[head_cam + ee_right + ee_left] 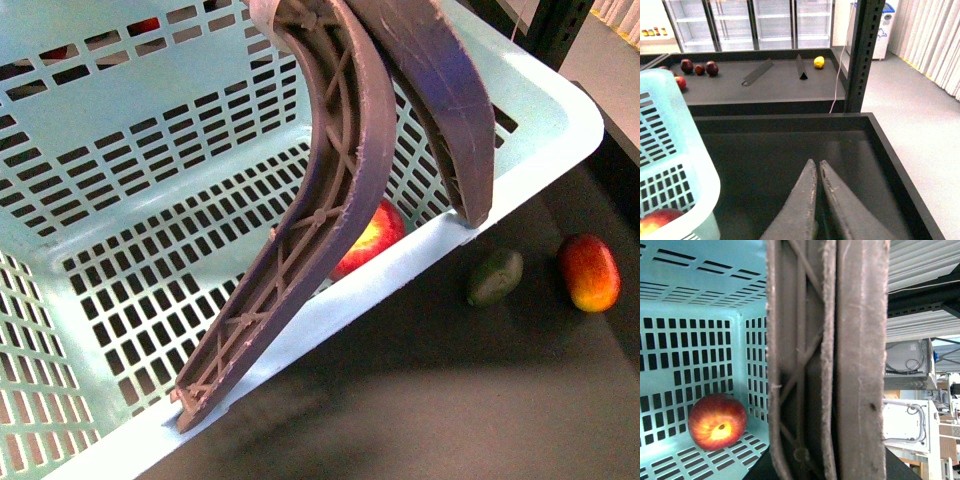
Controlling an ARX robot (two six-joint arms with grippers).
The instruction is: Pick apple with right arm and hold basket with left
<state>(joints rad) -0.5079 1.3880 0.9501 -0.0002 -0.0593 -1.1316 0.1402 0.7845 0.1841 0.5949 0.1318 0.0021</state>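
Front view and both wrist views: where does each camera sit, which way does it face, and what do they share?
Front: on the body, looking down into the basket past the left gripper's fingers.
Left wrist: close against the left gripper's fingers, facing into the basket.
Right wrist: above the dark bin, facing a shelf; right gripper closed, empty.
Shared: all three show the apple inside the basket.

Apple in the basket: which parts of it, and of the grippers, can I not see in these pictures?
- Apple: front view, mostly hidden behind a left gripper finger and the basket rim.
- Apple, right wrist view: cut off by the picture edge and the basket wall.
- Left gripper: fingers seen in the front view; they fill the left wrist view.
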